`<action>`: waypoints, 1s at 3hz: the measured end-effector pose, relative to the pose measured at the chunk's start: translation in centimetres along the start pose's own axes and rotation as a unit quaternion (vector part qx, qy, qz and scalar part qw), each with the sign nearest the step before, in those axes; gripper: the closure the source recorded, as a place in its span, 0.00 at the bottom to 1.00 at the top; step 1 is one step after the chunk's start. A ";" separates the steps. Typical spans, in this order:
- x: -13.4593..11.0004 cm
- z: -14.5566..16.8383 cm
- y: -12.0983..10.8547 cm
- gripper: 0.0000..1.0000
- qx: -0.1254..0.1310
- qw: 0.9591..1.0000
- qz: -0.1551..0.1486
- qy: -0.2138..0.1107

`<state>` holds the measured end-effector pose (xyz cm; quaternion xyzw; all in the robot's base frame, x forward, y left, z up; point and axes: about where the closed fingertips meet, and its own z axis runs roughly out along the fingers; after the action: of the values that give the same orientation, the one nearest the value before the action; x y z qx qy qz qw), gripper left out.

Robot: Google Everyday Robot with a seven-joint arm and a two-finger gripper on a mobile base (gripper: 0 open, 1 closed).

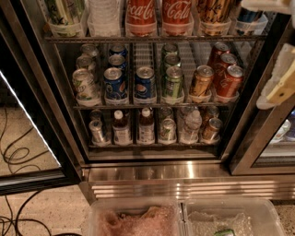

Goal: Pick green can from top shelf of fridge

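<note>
**Reaching for the green can**

My cream pincer [281, 76] hangs by the right side of the big glass-door fridge [152, 173]. Its jaws are wide open. The tall light-green-and-white can [64, 11] stands far left on the top wire shelf [152, 39]. Next I must go up and left.

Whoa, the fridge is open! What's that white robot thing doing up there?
A robot is fetching a drink from the open fridge. Its gripper is at the top right edge of the view, by the right end of the top shelf. The green can it wants stands at the left end of that shelf, in a clear holder. The can has not been grabbed yet.
</note>
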<state>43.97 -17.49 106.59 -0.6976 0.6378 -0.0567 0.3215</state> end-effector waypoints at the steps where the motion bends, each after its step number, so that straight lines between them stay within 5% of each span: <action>1: -2.9 -0.4 -2.1 0.00 0.008 0.999 -0.032 -0.019; 2: -7.2 1.0 -2.5 0.00 0.002 0.994 -0.084 -0.064; 3: -7.4 0.8 -2.5 0.00 0.003 0.994 -0.087 -0.066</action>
<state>45.18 -10.37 109.69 -0.7516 0.5519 -0.0405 0.3589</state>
